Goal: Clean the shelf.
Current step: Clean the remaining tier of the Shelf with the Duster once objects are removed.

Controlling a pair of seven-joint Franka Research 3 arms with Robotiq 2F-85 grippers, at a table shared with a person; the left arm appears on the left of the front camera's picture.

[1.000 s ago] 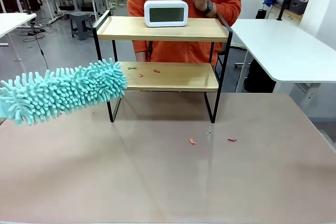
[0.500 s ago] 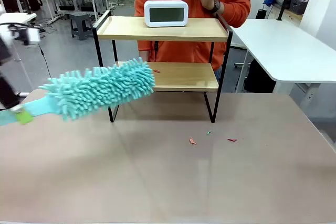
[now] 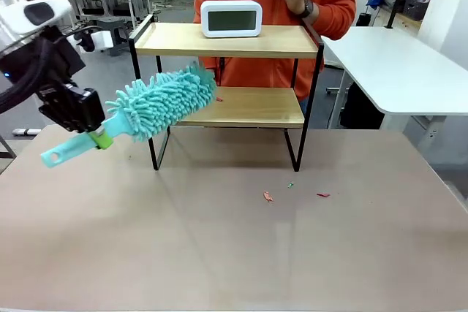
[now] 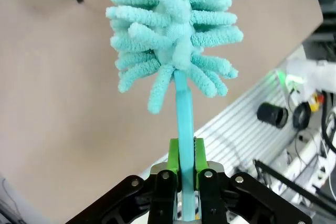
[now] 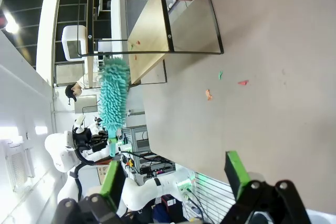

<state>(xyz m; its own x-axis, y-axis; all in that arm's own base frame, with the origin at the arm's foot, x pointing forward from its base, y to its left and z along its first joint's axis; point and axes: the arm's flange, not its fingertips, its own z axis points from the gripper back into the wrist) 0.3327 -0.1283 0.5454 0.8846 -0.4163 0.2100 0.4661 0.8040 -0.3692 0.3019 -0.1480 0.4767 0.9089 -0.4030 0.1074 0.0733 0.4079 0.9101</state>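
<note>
the job looks underway, not finished: a few coloured scraps (image 3: pixel 268 196) lie on the bench (image 3: pixel 219 268) in front of the shelf (image 3: pixel 256 111), likely swept off it, yet a red scrap (image 3: pixel 219 99) sits on the lower board, and the top board under the clock (image 3: pixel 231 18) may need a pass too. the left hand (image 3: pixel 101 139) is clamped tight on the handle of a teal duster (image 3: pixel 164 100). the shelf stands just ahead of that hand, at the duster's far end, whose tip reaches between the two boards at their near corner; contact with the wood can't be judged. the right hand (image 5: pixel 176 176) hangs wide and empty, with the shelf well off ahead of it.
</note>
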